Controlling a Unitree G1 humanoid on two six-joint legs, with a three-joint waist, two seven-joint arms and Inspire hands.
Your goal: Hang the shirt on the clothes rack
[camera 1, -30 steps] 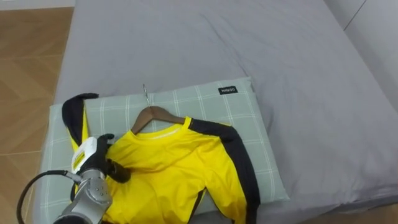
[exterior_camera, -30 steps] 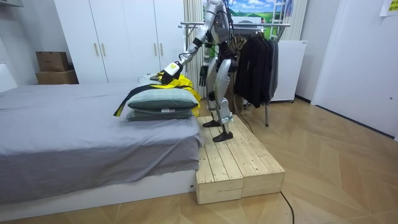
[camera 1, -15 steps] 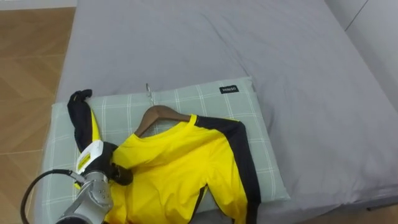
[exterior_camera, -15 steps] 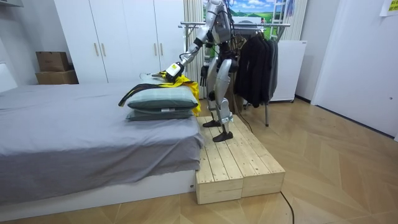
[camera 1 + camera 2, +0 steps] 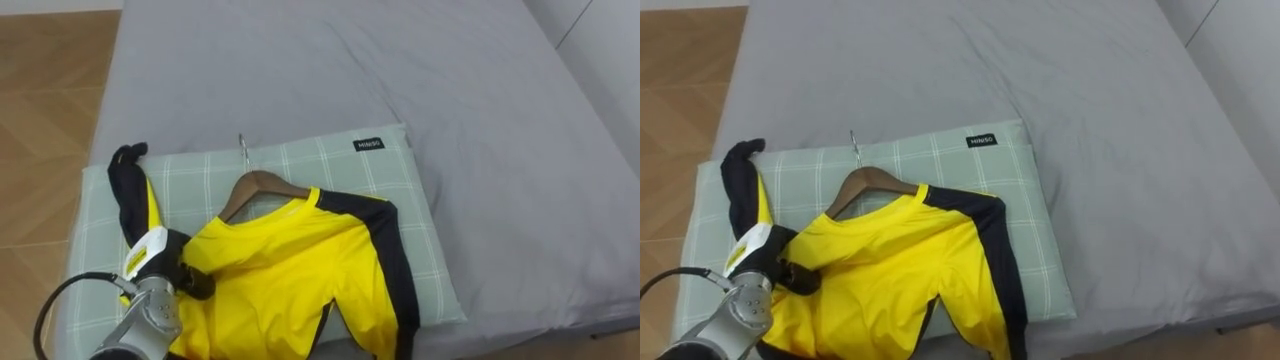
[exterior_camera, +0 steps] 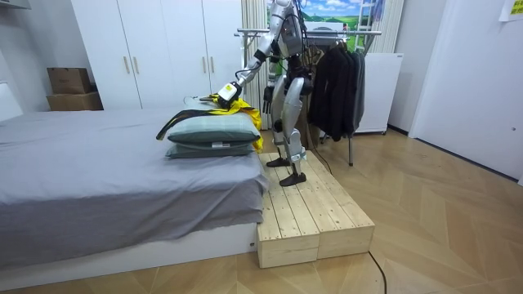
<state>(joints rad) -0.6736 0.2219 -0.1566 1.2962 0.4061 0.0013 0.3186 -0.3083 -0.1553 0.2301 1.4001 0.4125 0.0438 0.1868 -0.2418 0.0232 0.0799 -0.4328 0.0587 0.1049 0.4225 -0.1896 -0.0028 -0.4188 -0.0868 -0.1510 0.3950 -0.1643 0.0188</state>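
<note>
Nearest, the left hand [image 5: 160, 258] is clamped on a shoulder of the one yellow shirt [image 5: 285, 270], which is spread on the upper of two pillows [image 5: 330, 160]. One wooden hanger [image 5: 262, 183] sits in its collar, on the one grey bed [image 5: 350, 70]. The right hand [image 6: 267, 98] hangs beside the robot.

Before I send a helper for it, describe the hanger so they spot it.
On the grey bed lies a green checked pillow. The hanger rests on it, inside the collar of the yellow shirt: the only brown wooden thing, with a metal hook.

Hanger [image 5: 262, 183] ends hidden under shirt [image 5: 290, 280]; shirt hem cut off.
</note>
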